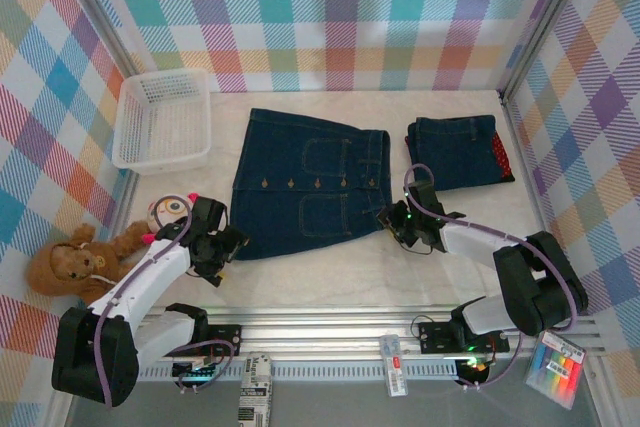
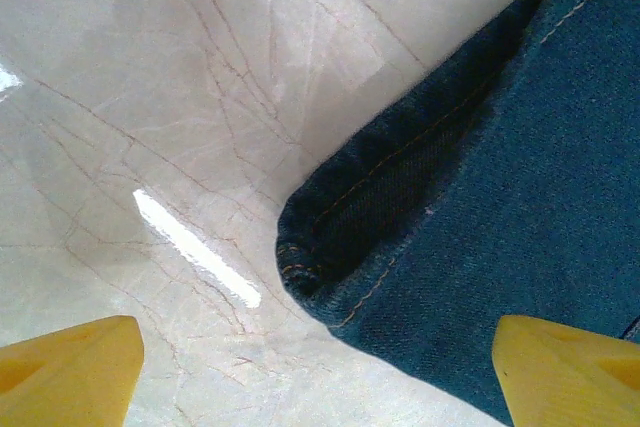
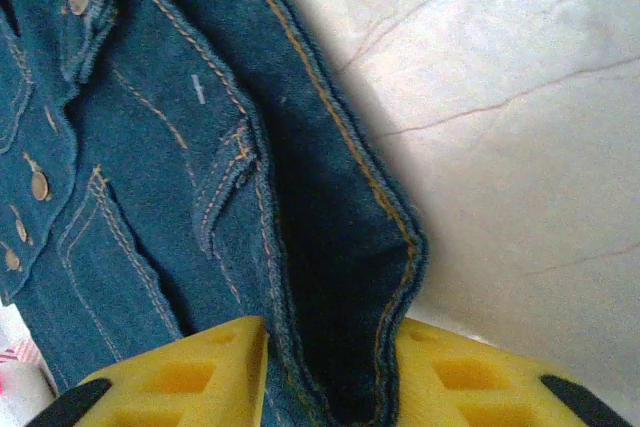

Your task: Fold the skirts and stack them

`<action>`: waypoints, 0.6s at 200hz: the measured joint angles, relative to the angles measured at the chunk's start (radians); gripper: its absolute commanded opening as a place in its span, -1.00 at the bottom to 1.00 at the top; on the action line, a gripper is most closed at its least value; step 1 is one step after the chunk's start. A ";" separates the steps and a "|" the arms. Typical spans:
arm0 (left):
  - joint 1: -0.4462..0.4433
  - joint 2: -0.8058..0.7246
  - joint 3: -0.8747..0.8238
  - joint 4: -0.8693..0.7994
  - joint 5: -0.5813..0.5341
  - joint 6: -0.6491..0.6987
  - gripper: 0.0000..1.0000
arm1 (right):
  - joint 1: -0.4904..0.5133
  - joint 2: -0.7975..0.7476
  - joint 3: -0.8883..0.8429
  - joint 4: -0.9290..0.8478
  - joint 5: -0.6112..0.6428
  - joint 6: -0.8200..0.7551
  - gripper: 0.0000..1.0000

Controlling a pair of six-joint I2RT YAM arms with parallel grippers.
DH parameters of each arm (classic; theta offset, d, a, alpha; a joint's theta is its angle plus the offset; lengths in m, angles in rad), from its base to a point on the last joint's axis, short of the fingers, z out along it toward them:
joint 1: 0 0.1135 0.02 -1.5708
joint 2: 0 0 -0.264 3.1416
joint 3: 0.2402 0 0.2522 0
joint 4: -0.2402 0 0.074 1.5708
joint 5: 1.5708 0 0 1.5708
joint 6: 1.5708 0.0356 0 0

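Note:
A dark blue denim skirt (image 1: 310,187) lies spread flat in the middle of the table, buttons and pockets facing up. At the back right sits a folded stack (image 1: 455,152) with denim on top and a red dotted edge (image 1: 503,159) showing at its right side. My left gripper (image 1: 222,247) hovers at the skirt's near left corner (image 2: 330,247); its yellow fingers (image 2: 70,372) stand wide apart, with that corner lying between them untouched. My right gripper (image 1: 395,219) is at the near right corner, its yellow fingers (image 3: 470,377) part open and closing around the corner at the skirt's waist end.
A white mesh basket (image 1: 162,119) stands at the back left. A brown plush toy (image 1: 75,262) and a cream-faced one (image 1: 168,210) lie left of my left arm. Bare marble table (image 1: 330,272) shows in front of the skirt. Small packets (image 1: 557,367) rest on the front rail.

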 measured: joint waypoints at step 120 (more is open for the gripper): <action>0.000 0.053 -0.039 0.121 0.035 -0.052 0.30 | 0.000 0.000 -0.008 0.006 0.002 0.019 -0.81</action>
